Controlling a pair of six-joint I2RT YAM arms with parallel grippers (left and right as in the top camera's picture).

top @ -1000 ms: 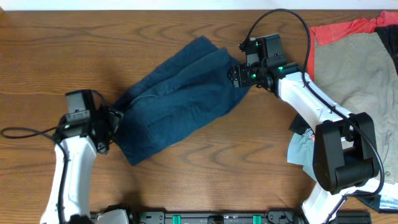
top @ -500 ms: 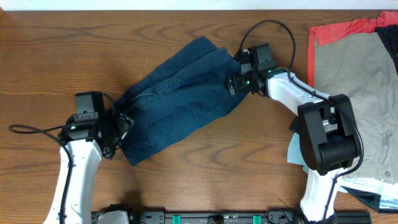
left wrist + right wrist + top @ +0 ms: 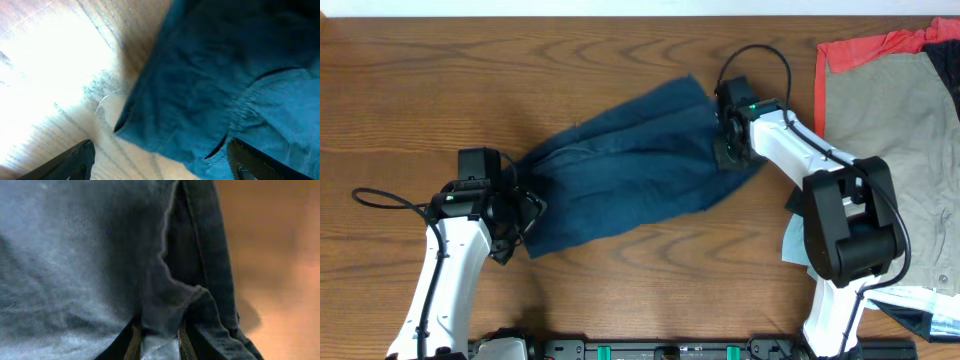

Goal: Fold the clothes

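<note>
overhead even and sharp — left wrist glare washes the table (image 3: 35, 60), right wrist close, dim, blurred.

Holding the white left arm's black two-finger gripper (image 3: 518, 212) spread wide; pinching, apparently, the wrinkled dark navy cloth garment (image 3: 620, 170) in the right arm's black gripper (image 3: 728, 150).
</note>
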